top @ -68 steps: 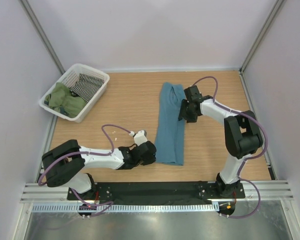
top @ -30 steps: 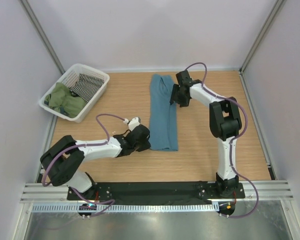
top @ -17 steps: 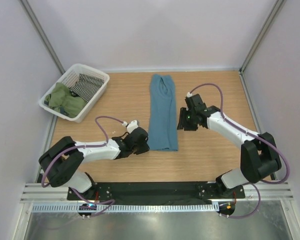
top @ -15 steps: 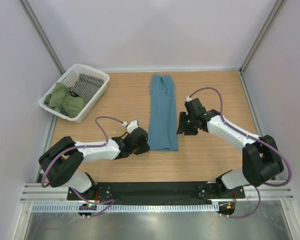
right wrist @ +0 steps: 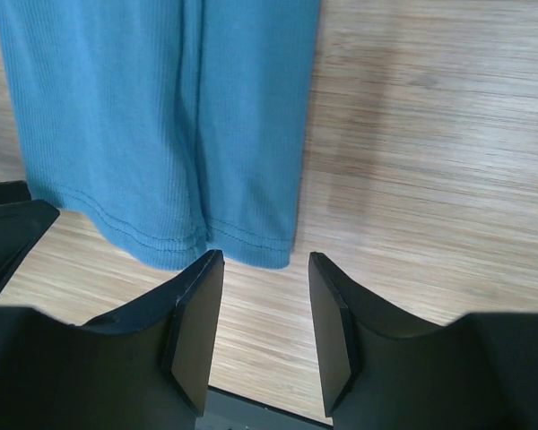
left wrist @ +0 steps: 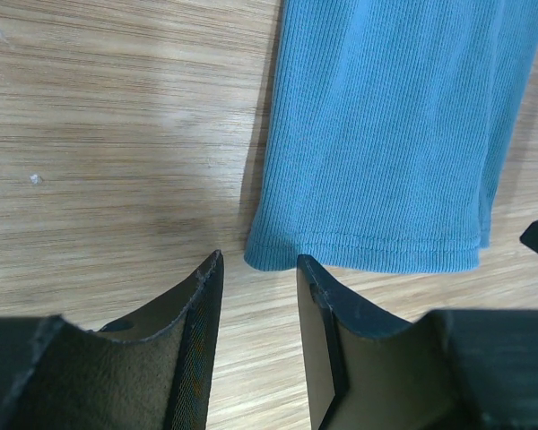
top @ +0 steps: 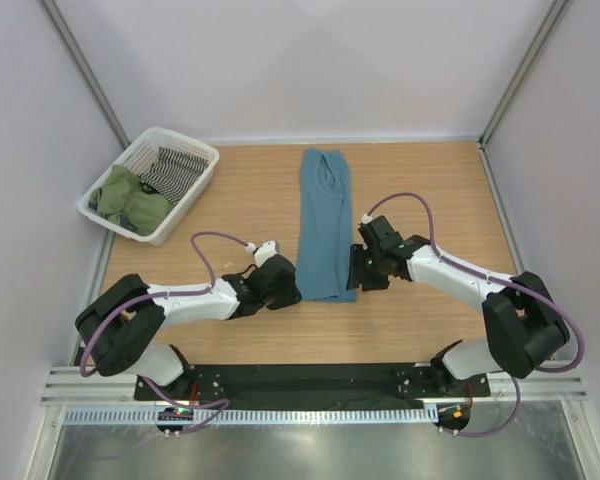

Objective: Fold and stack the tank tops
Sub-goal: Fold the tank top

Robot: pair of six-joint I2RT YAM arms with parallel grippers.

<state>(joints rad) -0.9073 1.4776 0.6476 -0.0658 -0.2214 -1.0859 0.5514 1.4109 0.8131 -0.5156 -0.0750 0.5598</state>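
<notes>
The teal-blue tank top (top: pixel 325 225) lies folded lengthwise as a long narrow strip down the middle of the table, its hem toward me. My left gripper (top: pixel 285 285) sits low at the hem's left corner, open, and the hem (left wrist: pixel 368 246) lies just beyond its empty fingers (left wrist: pixel 258 260). My right gripper (top: pixel 363 268) is at the hem's right corner, also open and empty (right wrist: pixel 265 257), with the blue cloth (right wrist: pixel 161 116) just ahead of its fingertips. The olive-green tank top (top: pixel 130 198) lies bunched in the basket at the far left.
A white slatted basket (top: pixel 192 200) stands at the table's far left corner and also holds a black-and-white striped cloth (top: pixel 175 170). Grey walls enclose the wooden table (top: pixel 430 180) on three sides. A black mounting rail runs along the near edge.
The right gripper moved along the top's right edge to the hem's right corner. The left jaws opened off the hem's left corner. The top lies still.
</notes>
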